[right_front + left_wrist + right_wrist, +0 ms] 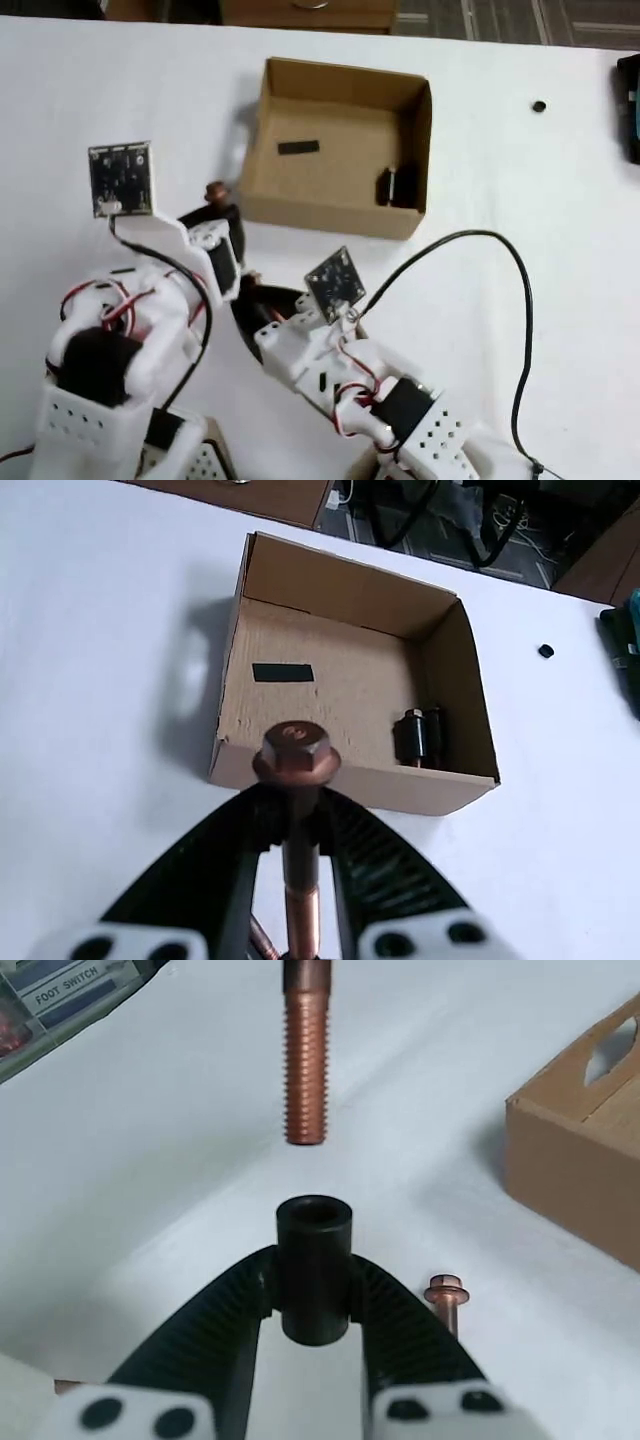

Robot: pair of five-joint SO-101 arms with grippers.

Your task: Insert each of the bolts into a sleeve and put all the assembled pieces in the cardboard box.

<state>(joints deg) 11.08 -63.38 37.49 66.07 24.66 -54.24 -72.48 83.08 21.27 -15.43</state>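
Above the sleeve (314,1265) hangs the bolt (305,1070), clear of its rim.

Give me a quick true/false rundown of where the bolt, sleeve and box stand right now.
1. The left gripper is shut on a bolt. True.
2. That bolt is already inside the sleeve. False: its threaded end is apart from the open end of the sleeve, which the right gripper holds.
3. The box is empty. False: a black piece sits in it by one wall.
4. A second bolt sits on the table near the right gripper. True.
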